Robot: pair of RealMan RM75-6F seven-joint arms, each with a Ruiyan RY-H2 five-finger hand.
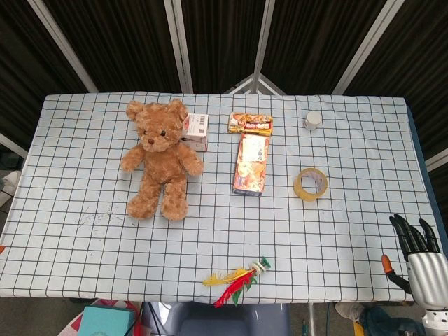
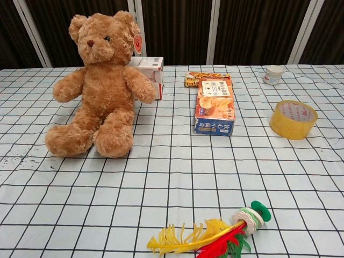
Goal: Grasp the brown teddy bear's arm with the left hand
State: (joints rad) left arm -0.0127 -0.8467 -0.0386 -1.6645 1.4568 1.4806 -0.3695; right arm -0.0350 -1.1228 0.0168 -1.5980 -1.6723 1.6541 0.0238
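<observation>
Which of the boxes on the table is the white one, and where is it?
The white box, right behind the teddy bear and touching its arm. The two snack boxes, and, are orange and lie mid-table.

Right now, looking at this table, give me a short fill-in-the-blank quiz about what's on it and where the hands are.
1. The brown teddy bear sits with a white ____ right behind it.
2. The roll of yellow tape lies flat on the ____ tablecloth.
3. The only hand in view, the right hand, holds ____.
4. The feathered shuttlecock lies near the table's ____ edge.

Missing words: box; checked; nothing; front
</observation>
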